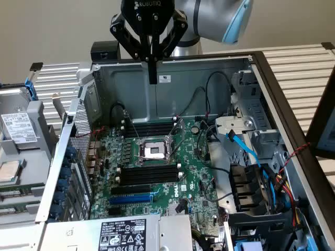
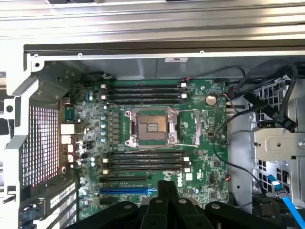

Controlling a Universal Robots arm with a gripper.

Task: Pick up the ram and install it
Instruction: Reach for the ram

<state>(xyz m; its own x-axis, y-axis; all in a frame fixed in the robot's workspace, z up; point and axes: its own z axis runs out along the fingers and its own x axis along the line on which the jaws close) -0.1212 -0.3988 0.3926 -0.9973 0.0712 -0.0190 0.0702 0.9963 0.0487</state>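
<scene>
The gripper (image 1: 152, 78) hangs at the upper centre of the exterior view, above the open computer case (image 1: 209, 63). Its fingers are pressed together and hold nothing. Below it lies the motherboard (image 1: 193, 178) with the CPU socket (image 1: 155, 151) and black memory slots (image 1: 152, 175). A narrow green strip, apparently the ram (image 1: 13, 201), lies at the lower left edge, outside the case and well apart from the gripper.

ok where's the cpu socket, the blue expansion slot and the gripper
cpu socket (image 1: 153, 151): exterior view, middle of the socket's open centre.
blue expansion slot (image 1: 131, 198): exterior view, about halfway along the slot.
gripper (image 1: 152, 78): exterior view, at the shut fingertips.
</scene>
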